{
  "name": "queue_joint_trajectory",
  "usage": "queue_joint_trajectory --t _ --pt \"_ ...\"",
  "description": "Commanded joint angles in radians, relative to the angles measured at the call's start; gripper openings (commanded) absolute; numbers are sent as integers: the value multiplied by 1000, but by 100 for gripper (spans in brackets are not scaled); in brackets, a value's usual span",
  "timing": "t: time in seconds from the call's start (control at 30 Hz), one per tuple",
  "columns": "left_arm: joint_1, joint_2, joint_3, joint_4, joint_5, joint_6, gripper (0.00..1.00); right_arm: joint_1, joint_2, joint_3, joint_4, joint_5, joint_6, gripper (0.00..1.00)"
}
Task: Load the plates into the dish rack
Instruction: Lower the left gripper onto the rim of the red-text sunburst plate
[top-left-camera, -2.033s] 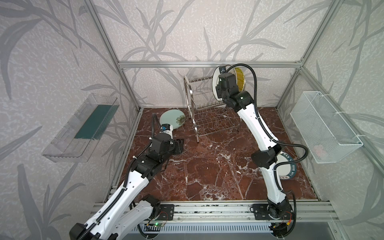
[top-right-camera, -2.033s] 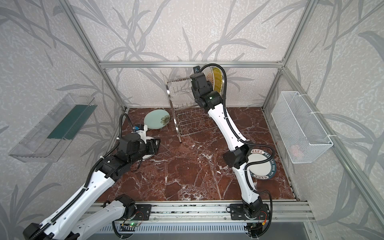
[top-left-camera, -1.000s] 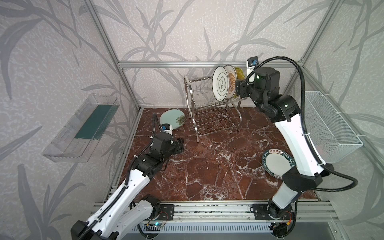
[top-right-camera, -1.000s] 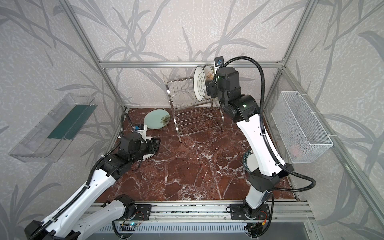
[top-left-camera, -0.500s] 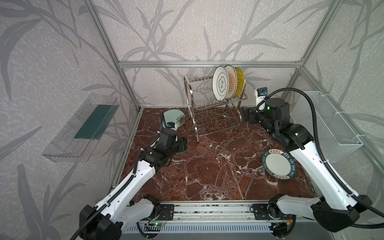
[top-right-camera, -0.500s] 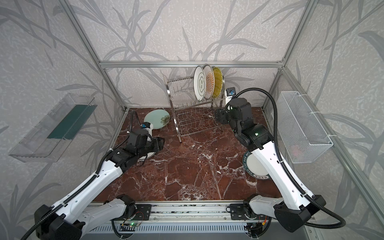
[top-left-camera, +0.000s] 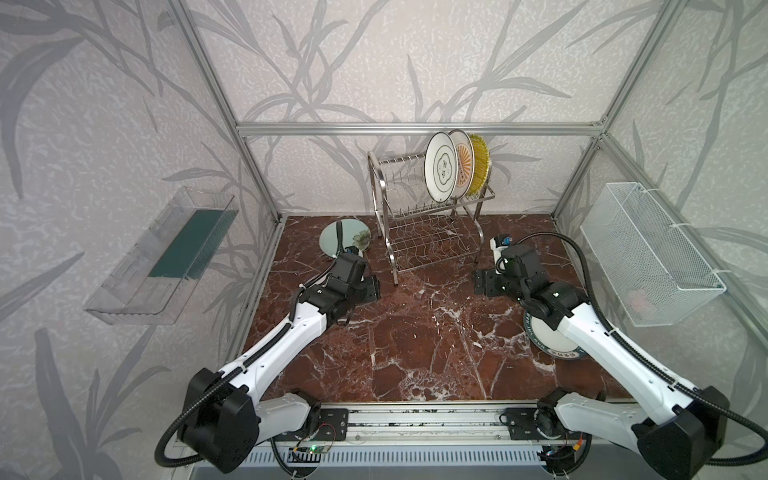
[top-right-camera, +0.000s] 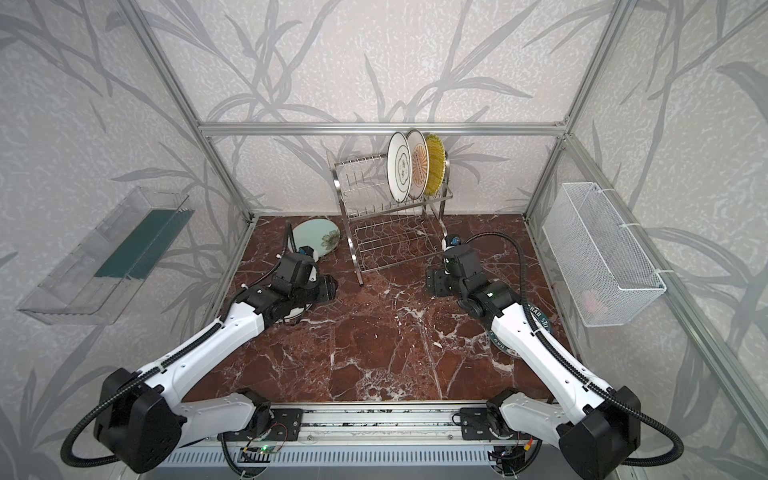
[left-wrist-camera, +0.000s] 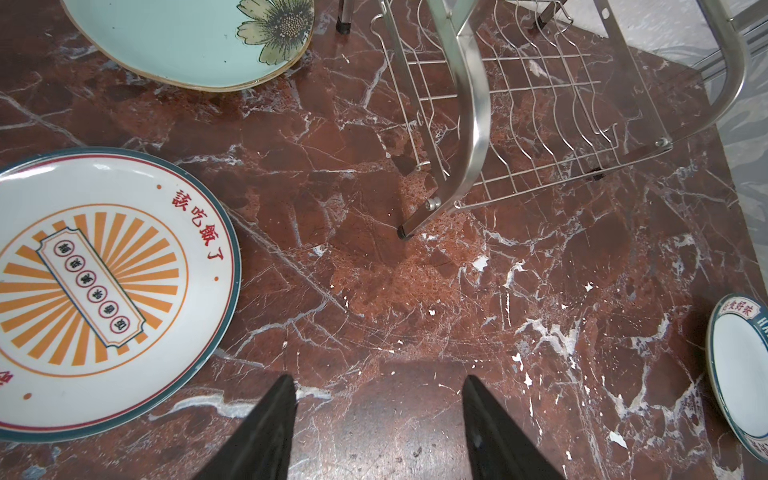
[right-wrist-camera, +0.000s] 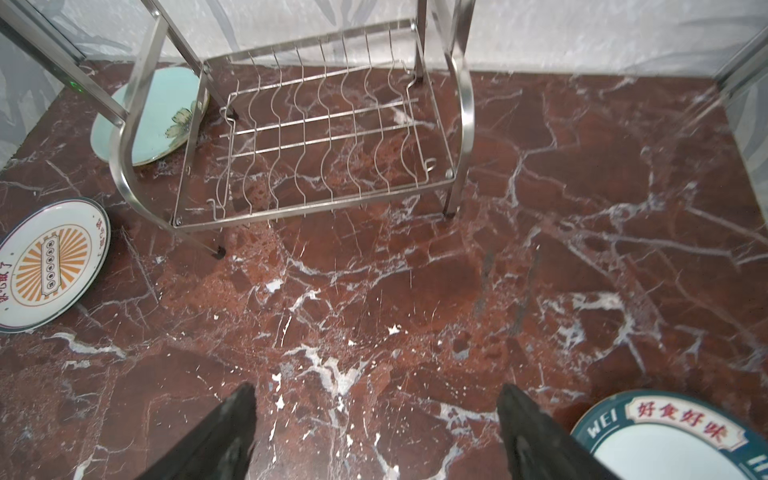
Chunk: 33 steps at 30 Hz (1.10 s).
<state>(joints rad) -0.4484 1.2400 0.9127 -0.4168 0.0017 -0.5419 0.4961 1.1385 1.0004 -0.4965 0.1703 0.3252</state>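
Around the edges there was a clear plastic tray (top-left-camera: 166, 253) on the left wall and a white mesh basket (top-left-camera: 648, 253) on the right wall, both well apart from the plates. In both top views the right arm covered part of the teal-rimmed plate (right-wrist-camera: 665, 440), and the left arm hid most of the loose sunburst plate (left-wrist-camera: 95, 282). The dish rack (top-left-camera: 428, 216), shiny steel wire with curved side frames, stood at the back of the veined red-brown marble tabletop (top-left-camera: 415, 332). Its top tier held the quatrefoil plate (top-left-camera: 440, 170), a racked sunburst plate (top-left-camera: 464, 164) and the ribbed yellow plate (top-left-camera: 480, 166) upright. The glossy mint flower plate (left-wrist-camera: 187, 37) lay flat just left of the rack. The teal rim read "WEI" beside red Chinese characters. The left gripper (left-wrist-camera: 377, 379) and right gripper (right-wrist-camera: 376, 386) both hovered over bare marble, fingers spread apart, nothing between them
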Motion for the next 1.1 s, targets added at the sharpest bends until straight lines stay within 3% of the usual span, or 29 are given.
queue_joint_trajectory --t 0.0,0.13,0.23,0.53,0.83,1.07 --pt "8 30 26 -24 -16 -30 62 -2 -47 -55 66 -53 94 89" --pt "13 71 25 -29 -25 -38 61 -2 -52 -136 105 -99 155 89" --pt "24 83 3 -49 -107 -66 61 -3 -51 -183 133 -125 186 89" --pt "153 143 -75 -47 -39 -46 60 -2 -30 -253 185 -160 235 89" --pt "163 371 96 -243 -82 14 43 -2 -3 -253 207 -170 242 89" --pt "162 453 166 -265 -118 31 39 -2 -6 -253 196 -158 238 89"
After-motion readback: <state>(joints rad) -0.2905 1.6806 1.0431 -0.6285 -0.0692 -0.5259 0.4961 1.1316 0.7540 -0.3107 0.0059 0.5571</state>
